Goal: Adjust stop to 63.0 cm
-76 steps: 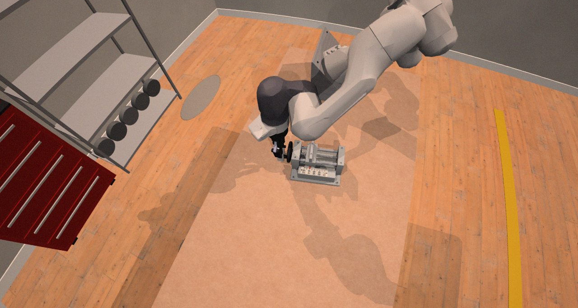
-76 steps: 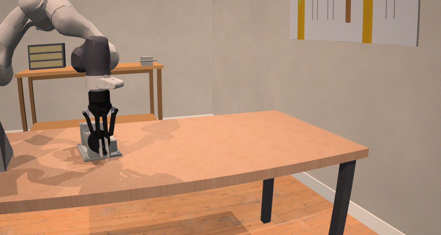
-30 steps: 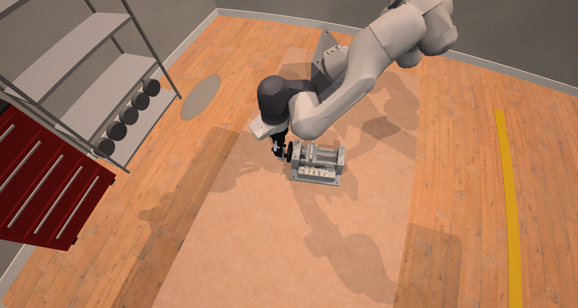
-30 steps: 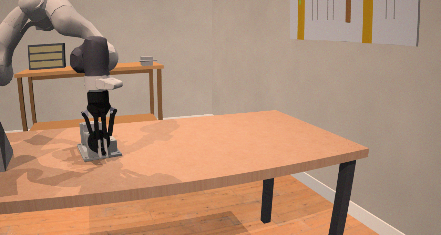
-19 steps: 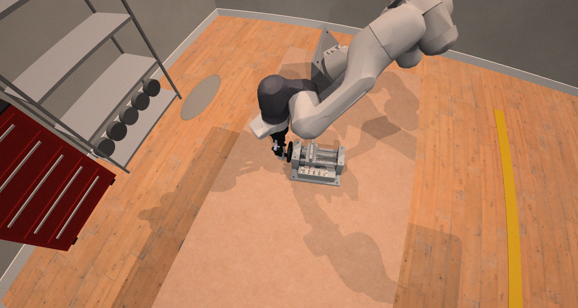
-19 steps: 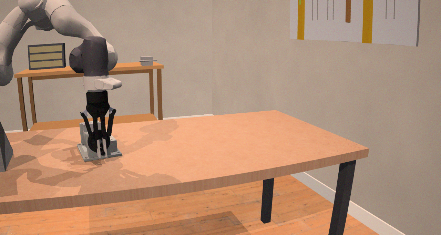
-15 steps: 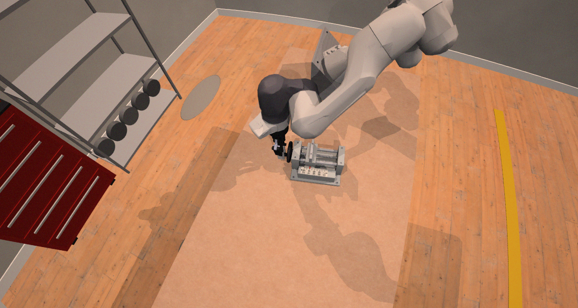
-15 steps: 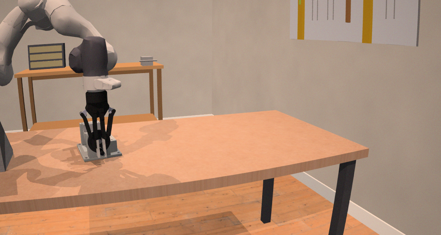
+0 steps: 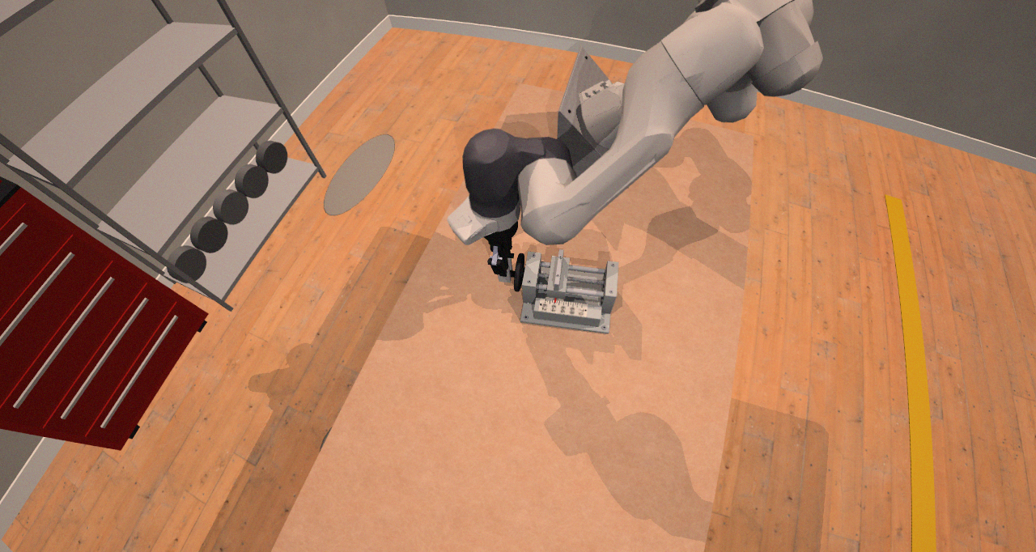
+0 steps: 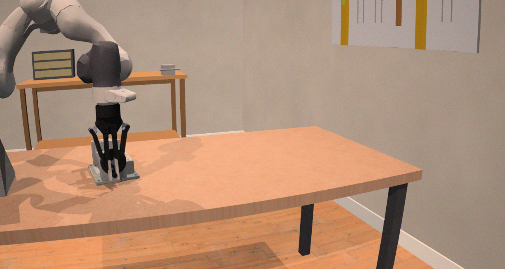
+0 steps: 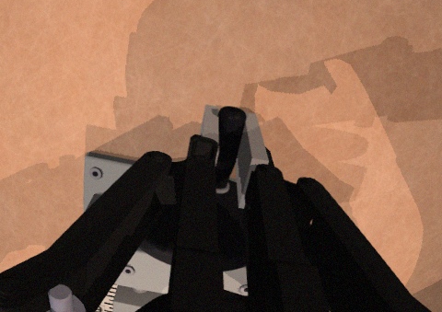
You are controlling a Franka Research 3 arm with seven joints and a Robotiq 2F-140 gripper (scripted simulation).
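The grey stop device [image 9: 609,302] [image 10: 133,176] [image 11: 108,168] stands on the table. Its carriage, the stop [image 9: 558,272], sits on the rods nearer the handwheel end. A red pointer [image 9: 554,301] is over the left part of the white scale [image 9: 572,310] [image 11: 110,298]; the number is too small to read, and the pointer is not visible in the wrist view. The black handwheel [image 9: 519,272] [image 10: 123,162] is on the device's left end. My gripper [image 9: 504,276] [image 10: 114,175] [image 11: 226,129] points down, shut on the handwheel's black handle [image 11: 231,121], with a light pad either side.
A grey angled panel [image 9: 577,88] [image 10: 4,172] stands behind, near the arm's base. A shelf rack [image 9: 253,114] and a red drawer cabinet [image 9: 94,331] stand left of the table. A back bench [image 10: 141,77] holds a drawer box [image 10: 53,64].
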